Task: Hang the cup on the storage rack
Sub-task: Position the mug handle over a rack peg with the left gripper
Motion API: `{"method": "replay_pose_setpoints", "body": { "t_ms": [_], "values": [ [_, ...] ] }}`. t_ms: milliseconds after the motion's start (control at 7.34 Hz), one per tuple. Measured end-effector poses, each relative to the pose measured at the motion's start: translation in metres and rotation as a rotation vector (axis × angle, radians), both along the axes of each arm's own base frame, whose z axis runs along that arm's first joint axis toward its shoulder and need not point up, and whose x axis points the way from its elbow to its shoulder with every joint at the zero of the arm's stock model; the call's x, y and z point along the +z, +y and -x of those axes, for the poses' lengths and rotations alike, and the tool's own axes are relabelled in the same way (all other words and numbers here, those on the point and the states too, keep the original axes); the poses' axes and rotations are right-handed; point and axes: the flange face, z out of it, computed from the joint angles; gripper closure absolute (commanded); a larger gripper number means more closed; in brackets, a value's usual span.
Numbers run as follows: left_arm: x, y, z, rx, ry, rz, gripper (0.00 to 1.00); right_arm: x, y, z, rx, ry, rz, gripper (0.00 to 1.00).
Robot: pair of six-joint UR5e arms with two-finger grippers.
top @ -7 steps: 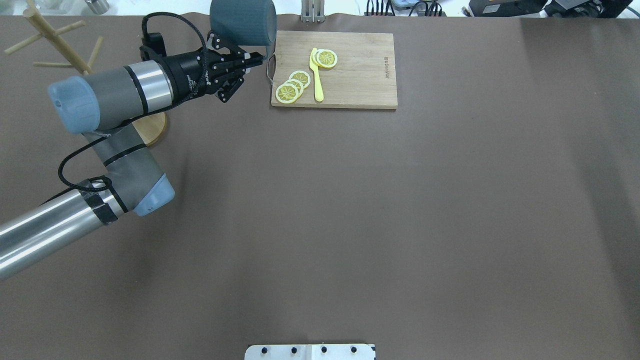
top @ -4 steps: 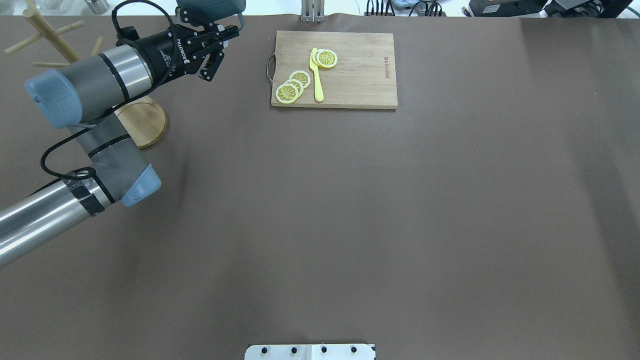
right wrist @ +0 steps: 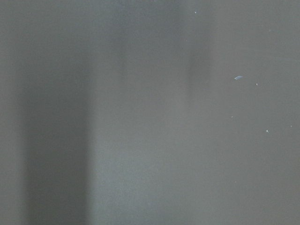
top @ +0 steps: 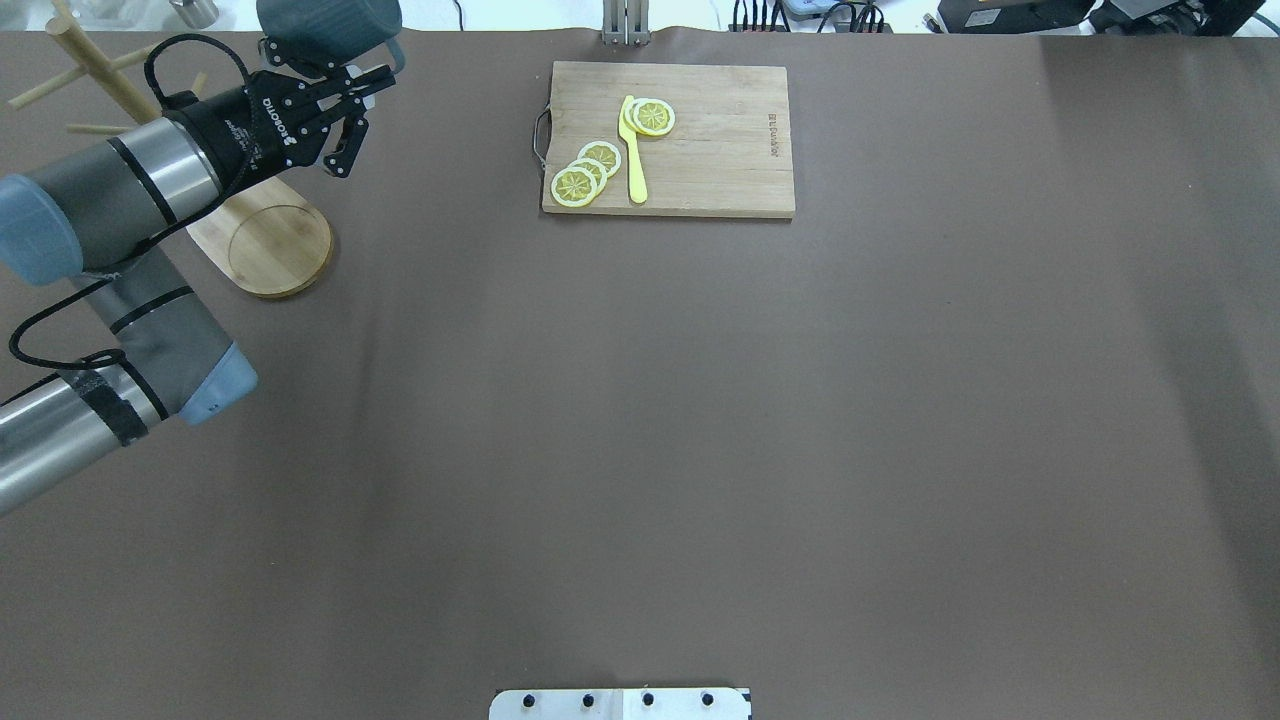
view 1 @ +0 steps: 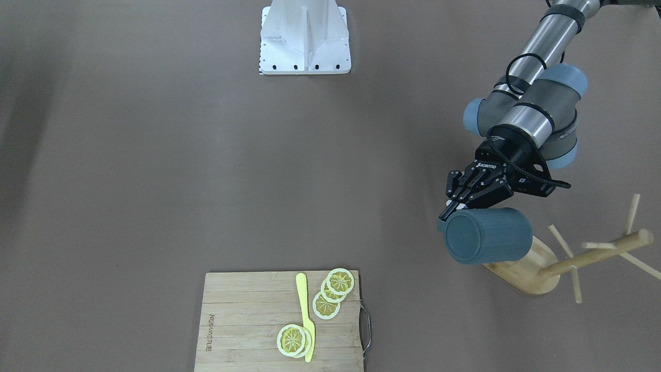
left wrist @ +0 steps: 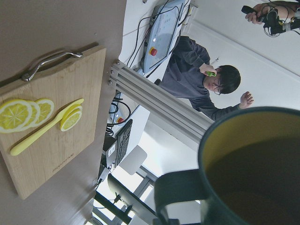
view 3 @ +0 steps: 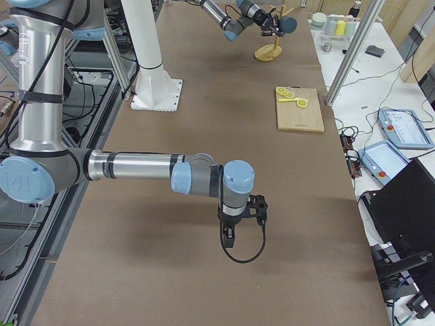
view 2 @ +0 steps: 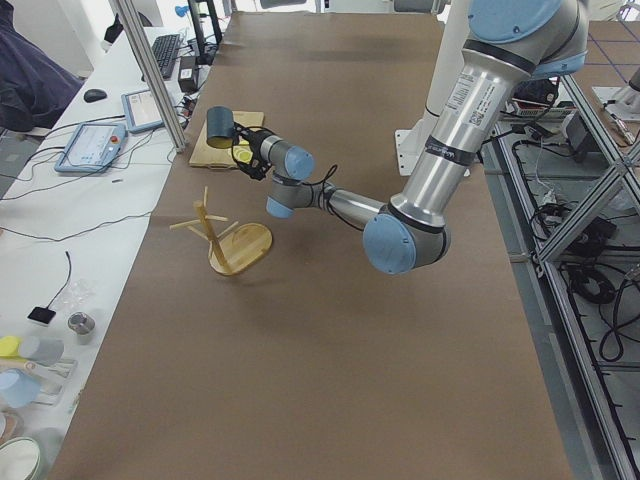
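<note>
Right, my left pincer [view 1: 448,212] is drawn nearly shut, its fingers clamped on the handle [left wrist: 180,192] of the cup [view 1: 488,236]. It carries the cup in the air, clear of the table [view 1: 155,155]. The cup lies on its side. In the front view its flat bottom faces away from the rack [view 1: 594,256] and its mouth turns toward it. The wrist camera looks past the handle into the yellow inside.

From the front, the cup overlaps the near end of the rack's oval base, but the left side view shows it raised well above the base and apart from the pegs, on the board's side of the rack. Nothing hangs on the pegs I can see.

The board [top: 700,150] lies further along the far edge of the table, with lemon slices [top: 585,172] and a yellow knife [top: 634,160] on it. A person [left wrist: 197,79] in a dark top stands beyond the table.

My right pincer [view 3: 230,239] hangs well above bare table, well apart from all this. It shows only in the right side view, its fingers wide open.
</note>
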Motion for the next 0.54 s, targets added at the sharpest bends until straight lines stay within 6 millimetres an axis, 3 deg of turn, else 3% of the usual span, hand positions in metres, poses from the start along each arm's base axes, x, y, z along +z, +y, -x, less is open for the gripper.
{"method": "replay_pose_setpoints", "body": {
  "t_ms": [272,545],
  "values": [
    [0.039,-0.006,0.017,-0.006,0.044,0.015,1.00,-0.001,-0.001,0.000,0.000,0.003,-0.003,0.00],
    [0.062,-0.011,0.036,-0.024,0.047,0.031,1.00,-0.002,-0.002,-0.001,-0.001,0.012,-0.005,0.00]
  ]
}}
